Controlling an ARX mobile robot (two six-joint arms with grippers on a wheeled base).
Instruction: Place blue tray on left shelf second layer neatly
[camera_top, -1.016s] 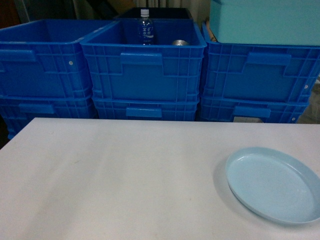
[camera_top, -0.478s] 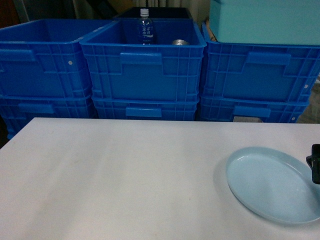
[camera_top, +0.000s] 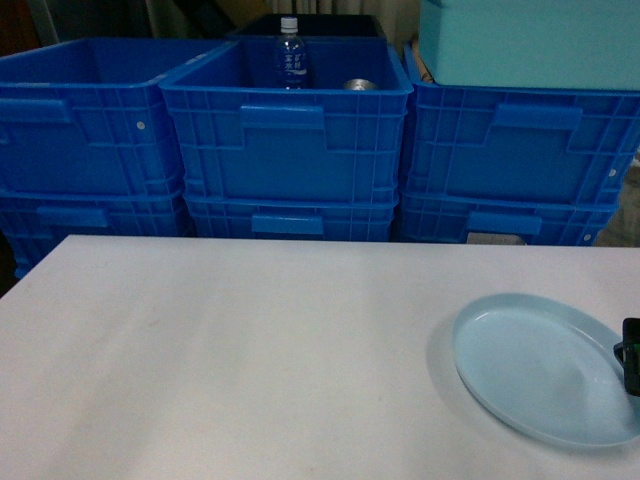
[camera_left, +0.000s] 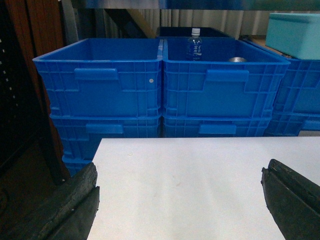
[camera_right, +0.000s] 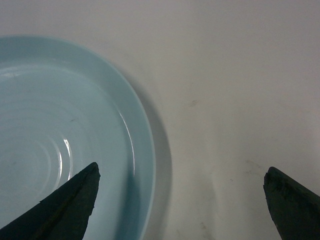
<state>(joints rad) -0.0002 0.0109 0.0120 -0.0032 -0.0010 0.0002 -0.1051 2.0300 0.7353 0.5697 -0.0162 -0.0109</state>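
1. The right tool (camera_right: 180, 200) hangs over the counter with its two dark fingers (camera_right: 65, 205) spread wide and nothing between them; one finger sits above the dish's inner floor, the other above bare white surface, so the rim falls in the gap.
2. From the head view only a sliver of that right tool (camera_top: 631, 355) shows, at the far right edge, just over the right side of the dish.
3. The blue tray (camera_top: 545, 368) lies flat on the counter (camera_top: 250, 360) near its front right corner, pale and glossy, with faint rings visible in its floor from the right wrist view (camera_right: 55, 140). Whether a finger touches it I cannot tell.
4. The left tool (camera_left: 182, 200) is spread just as wide, empty, its fingers (camera_left: 70, 205) framing the counter's left part, with the left edge and the dark floor beyond it in view.
5. Behind the counter's far edge stand stacked dark blue crates (camera_top: 287, 135), three stacks side by side, two crates showing in each.
6. In the middle top crate stands a clear water bottle (camera_top: 291, 55) with a white cap, and beside it a small metal can (camera_top: 360, 85).
7. A turquoise box (camera_top: 530, 40) rests on the right-hand stack.
8. The left shelf shows along the left edge of the left wrist view.
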